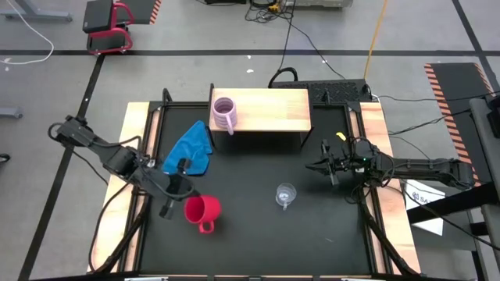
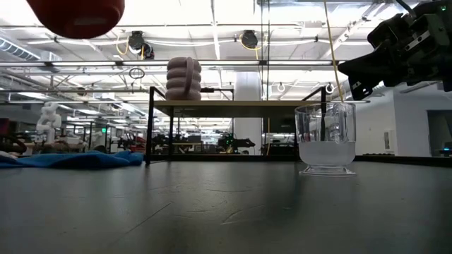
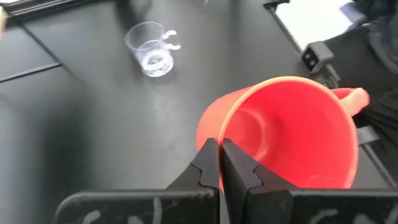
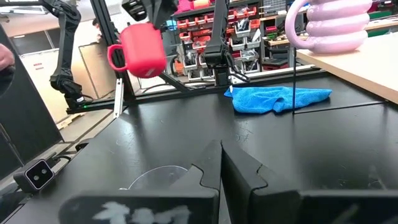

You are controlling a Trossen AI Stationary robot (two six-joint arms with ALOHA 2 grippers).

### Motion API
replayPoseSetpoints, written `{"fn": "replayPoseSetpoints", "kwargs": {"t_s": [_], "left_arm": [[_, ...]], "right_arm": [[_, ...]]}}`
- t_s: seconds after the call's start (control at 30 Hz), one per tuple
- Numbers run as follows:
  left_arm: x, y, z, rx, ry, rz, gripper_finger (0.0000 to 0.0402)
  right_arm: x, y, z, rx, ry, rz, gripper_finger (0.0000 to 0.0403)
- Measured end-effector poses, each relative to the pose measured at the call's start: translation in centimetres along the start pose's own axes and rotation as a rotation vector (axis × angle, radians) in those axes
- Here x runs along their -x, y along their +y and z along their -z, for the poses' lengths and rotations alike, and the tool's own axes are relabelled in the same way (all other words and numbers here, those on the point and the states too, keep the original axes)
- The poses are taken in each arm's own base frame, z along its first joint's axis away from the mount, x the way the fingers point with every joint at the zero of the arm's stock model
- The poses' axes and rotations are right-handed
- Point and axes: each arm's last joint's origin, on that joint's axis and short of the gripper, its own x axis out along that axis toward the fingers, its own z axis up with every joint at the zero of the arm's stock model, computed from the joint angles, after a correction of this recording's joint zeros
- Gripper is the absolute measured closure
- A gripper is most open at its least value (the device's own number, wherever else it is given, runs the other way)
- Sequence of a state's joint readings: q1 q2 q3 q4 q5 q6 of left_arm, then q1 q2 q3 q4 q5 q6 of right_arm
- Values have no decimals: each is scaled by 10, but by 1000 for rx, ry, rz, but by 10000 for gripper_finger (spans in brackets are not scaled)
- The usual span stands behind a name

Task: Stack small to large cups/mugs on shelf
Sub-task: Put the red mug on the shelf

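**Ana:** Nearest the low camera is the glass cup (image 2: 325,139), standing on the counter (image 1: 250,234) near its middle, toward the right edge. Where's the red mug (image 1: 202,211)?

**Ben:** Off the counter, above its front left part, rim pinched in the left claw (image 3: 221,163), which is shut on the wall. The handle points away from the fingers.

**Ana:** And the lilac mug (image 1: 224,114)?

**Ben:** Upright at the shelf's (image 1: 273,109) left end. My guess is red goes into it next.

**Ana:** Then keep red level, centre it over lilac's mouth and lower straight; a one-sided rim pinch may let it swing.

**Ben:** Mind the blue cloth (image 1: 190,148) and the shelf's front edge. The right claw (image 1: 331,166), shut on nothing, waits by the right edge.
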State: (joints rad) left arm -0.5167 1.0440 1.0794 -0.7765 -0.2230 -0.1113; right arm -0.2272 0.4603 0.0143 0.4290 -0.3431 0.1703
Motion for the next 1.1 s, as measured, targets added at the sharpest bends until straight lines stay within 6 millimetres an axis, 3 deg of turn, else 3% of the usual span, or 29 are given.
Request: {"fn": "replayPoseSetpoints", "kwargs": {"t_s": [0.73, 0.97, 1.1], "left_arm": [[56, 19, 20, 53, -95, -110, 401], [51, 20, 38, 59, -110, -127, 401], [48, 20, 44, 77, -232, -117, 401]], "right_arm": [[0, 0, 0, 1, -1, 0, 403], [0, 0, 0, 3, 0, 0, 403], [0, 0, -1, 7, -10, -2, 403]]}}
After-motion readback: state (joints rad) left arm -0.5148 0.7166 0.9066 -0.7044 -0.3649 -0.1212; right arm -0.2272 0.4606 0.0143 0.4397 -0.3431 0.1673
